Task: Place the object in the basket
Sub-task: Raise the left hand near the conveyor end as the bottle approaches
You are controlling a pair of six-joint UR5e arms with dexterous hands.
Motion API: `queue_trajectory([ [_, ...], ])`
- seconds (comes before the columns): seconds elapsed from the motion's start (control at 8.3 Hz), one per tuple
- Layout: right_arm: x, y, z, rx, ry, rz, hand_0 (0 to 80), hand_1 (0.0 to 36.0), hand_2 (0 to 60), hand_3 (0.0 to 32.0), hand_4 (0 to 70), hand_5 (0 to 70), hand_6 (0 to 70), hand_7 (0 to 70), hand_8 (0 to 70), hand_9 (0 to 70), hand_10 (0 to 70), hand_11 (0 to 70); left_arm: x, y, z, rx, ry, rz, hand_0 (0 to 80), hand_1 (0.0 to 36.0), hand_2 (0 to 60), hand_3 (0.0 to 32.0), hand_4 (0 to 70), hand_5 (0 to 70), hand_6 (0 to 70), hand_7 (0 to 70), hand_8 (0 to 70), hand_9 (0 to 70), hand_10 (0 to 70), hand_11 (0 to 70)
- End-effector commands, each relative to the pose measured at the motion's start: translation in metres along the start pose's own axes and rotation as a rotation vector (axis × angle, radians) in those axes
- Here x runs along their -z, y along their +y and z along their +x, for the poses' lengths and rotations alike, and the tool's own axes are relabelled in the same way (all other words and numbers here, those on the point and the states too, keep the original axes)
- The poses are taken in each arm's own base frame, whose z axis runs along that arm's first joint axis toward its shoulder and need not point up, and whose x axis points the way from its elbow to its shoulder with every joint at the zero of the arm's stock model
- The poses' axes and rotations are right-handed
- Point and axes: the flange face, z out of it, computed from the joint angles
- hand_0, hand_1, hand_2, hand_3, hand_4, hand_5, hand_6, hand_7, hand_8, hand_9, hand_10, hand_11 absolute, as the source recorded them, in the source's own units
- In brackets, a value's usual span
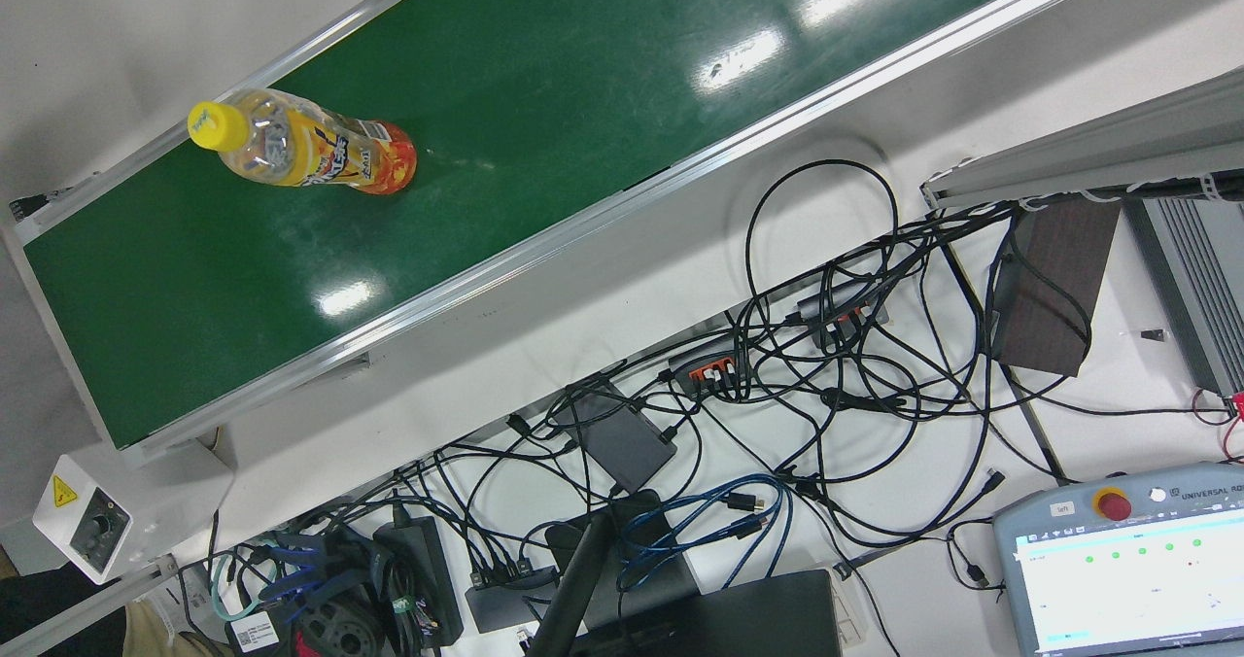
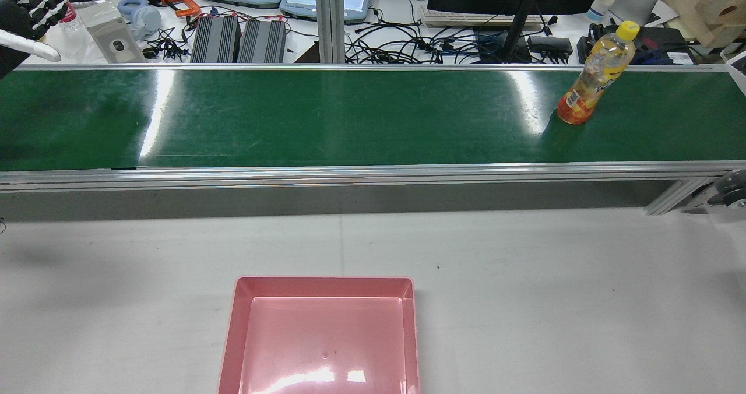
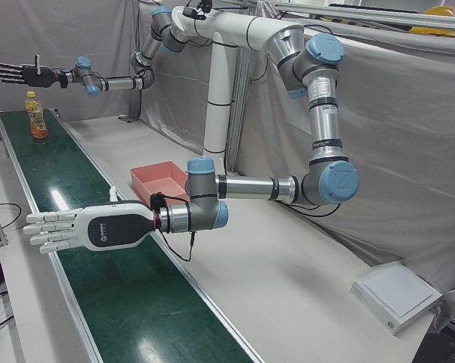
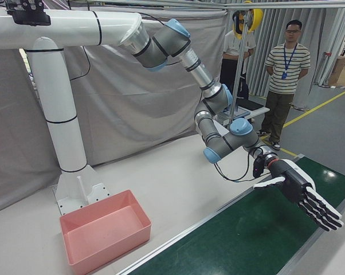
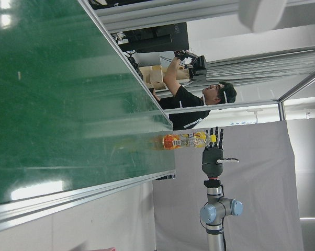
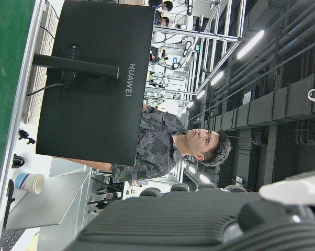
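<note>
**Bottle waits on the belt, basket empty, both hands open**

A clear plastic drink bottle with a yellow cap and an orange-and-yellow label [image 2: 594,73] stands upright on the long green conveyor belt [image 2: 291,120], close to the belt's end on the robot's right side. The shallow pink rectangular plastic basket [image 2: 323,280] sits on the white worktop [image 2: 553,301] on the near side of the belt and about midway along it, well apart from the bottle, and it holds nothing. Judged from this, the task is at its start: the bottle has yet to be reached, grasped, carried across and set down.

The right hand [image 3: 20,73] hangs in the air by the bottle's end of the belt, flat and released with its fingers spread, grasping nothing. In the left-front view it sits higher than the yellow cap and clear of it. The left hand view shows it just past the cap, though how near it really is cannot be told.

The left hand [image 3: 69,229] is likewise released, fingers apart and empty, held level over the opposite end of the belt, well away from both bottle and basket. The right hand looks the better placed to make the pick.
</note>
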Motion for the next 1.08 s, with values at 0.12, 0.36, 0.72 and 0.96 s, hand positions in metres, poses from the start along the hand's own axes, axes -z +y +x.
queue_trajectory([
  [0.12, 0.0, 0.0, 0.0, 0.0, 0.0, 0.0, 0.0, 0.0, 0.0, 0.0, 0.0, 0.0, 0.0, 0.0, 0.0, 0.0, 0.0, 0.0, 0.001, -0.001, -0.001, 0.007, -0.002, 0.0, 72.0, 13.7, 0.0, 0.0, 0.0, 4.9, 0.0, 0.0, 0.0, 0.0, 0.0, 0.0],
  [0.36, 0.0, 0.0, 0.0, 0.0, 0.0, 0.0, 0.0, 0.0, 0.0, 0.0, 0.0, 0.0, 0.0, 0.0, 0.0, 0.0, 0.0, 0.0, 0.0, 0.0, -0.001, 0.006, -0.001, -0.002, 69.6, 13.3, 0.0, 0.0, 0.0, 5.3, 0.0, 0.0, 0.0, 0.0, 0.0, 0.0],
  [0.72, 0.0, 0.0, 0.0, 0.0, 0.0, 0.0, 0.0, 0.0, 0.0, 0.0, 0.0, 0.0, 0.0, 0.0, 0.0, 0.0, 0.0, 0.0, -0.003, 0.001, -0.003, 0.002, 0.007, -0.023, 63.3, 11.9, 0.0, 0.0, 0.0, 5.3, 0.0, 0.0, 0.0, 0.0, 0.0, 0.0],
  [0.96, 0.0, 0.0, 0.0, 0.001, 0.0, 0.0, 0.0, 0.0, 0.0, 0.0, 0.0, 0.0, 0.0, 0.0, 0.0, 0.0, 0.0, 0.0, -0.009, 0.008, -0.035, 0.02, -0.01, -0.044, 61.6, 11.0, 0.0, 0.0, 0.0, 4.6, 0.0, 0.0, 0.0, 0.0, 0.0, 0.0],
])
